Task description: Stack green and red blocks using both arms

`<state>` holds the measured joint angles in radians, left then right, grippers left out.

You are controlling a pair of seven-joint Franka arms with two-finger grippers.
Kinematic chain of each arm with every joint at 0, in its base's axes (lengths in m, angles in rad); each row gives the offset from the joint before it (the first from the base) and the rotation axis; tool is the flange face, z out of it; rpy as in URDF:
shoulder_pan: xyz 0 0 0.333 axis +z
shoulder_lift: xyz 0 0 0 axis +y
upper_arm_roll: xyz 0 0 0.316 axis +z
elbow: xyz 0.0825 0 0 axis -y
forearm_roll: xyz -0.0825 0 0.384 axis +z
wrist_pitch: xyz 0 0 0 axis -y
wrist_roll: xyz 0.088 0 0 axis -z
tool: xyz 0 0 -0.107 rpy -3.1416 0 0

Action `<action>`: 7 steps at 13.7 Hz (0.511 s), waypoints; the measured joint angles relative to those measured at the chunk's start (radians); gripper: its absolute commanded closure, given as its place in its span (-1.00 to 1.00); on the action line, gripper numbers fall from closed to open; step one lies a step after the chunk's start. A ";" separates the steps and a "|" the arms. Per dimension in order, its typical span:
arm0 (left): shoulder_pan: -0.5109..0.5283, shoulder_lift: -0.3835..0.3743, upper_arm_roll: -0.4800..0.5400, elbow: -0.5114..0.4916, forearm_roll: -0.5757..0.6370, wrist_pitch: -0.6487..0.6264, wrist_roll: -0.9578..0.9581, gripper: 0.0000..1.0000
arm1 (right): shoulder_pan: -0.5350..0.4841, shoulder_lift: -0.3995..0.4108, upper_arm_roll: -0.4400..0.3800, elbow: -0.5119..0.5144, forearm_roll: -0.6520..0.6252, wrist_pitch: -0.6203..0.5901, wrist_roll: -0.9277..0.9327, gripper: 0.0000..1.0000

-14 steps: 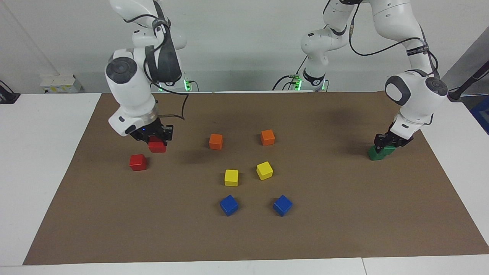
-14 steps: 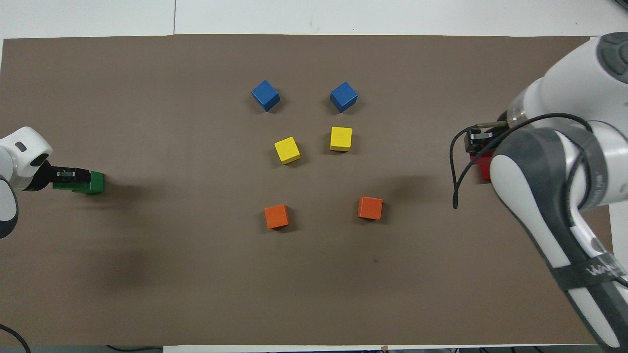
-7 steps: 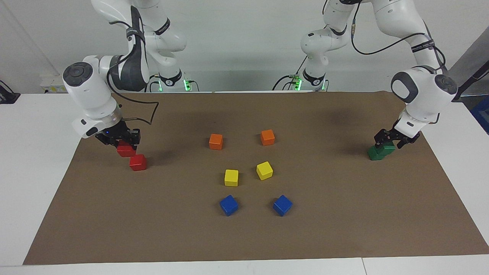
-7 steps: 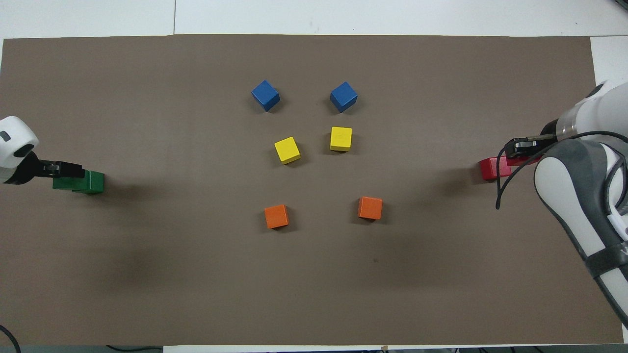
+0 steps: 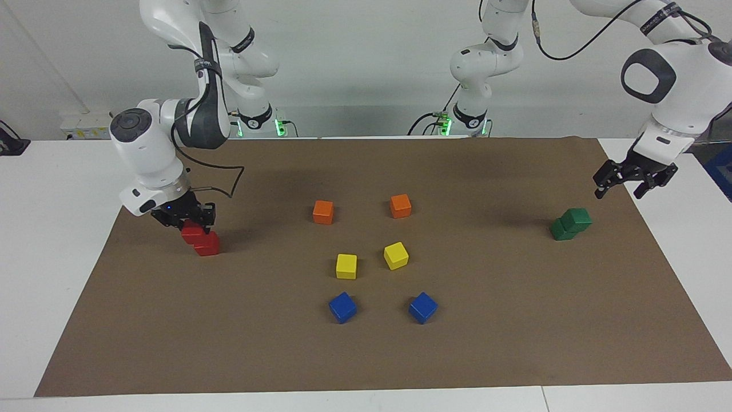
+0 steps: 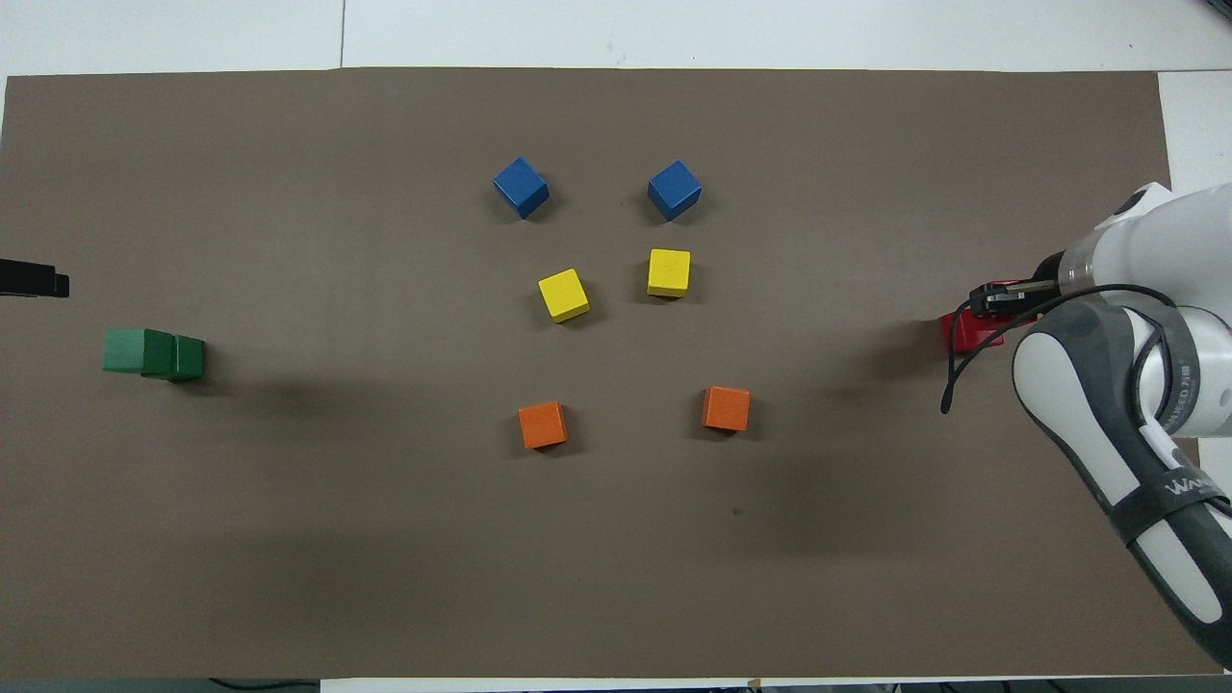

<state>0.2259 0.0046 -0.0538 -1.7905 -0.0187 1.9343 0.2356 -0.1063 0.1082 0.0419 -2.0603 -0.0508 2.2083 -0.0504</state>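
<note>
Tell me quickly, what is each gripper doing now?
Left gripper: open, empty, raised above the green stack.
Right gripper: shut on the upper red block.

You have bright, even light from above in both views. Soft, blurred shadows lie on the brown mat (image 5: 514, 343) under each arm, and a small dark shadow hugs each cube. The white desk (image 5: 46, 229) looks nearly washed out. Both views are sharp, with no motion blur.

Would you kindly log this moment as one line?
left tool: open, above mat edge | green stack: standing free | right tool: shut on upper red block, above lower red block
</note>
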 measured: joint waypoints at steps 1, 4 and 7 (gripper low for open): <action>-0.012 -0.021 -0.010 0.010 0.000 -0.030 -0.061 -1.00 | 0.000 0.000 0.000 -0.016 0.000 0.022 0.000 1.00; -0.051 -0.035 -0.020 0.088 0.000 -0.157 -0.163 -1.00 | -0.012 0.006 0.000 -0.044 0.000 0.048 -0.040 1.00; -0.063 -0.035 -0.021 0.135 0.000 -0.266 -0.178 -1.00 | -0.019 0.012 0.000 -0.054 0.000 0.057 -0.052 1.00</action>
<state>0.1632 -0.0301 -0.0744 -1.6553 -0.0187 1.6684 0.0579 -0.1255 0.1202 0.0416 -2.1140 -0.0509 2.2651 -0.1027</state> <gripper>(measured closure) 0.000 0.454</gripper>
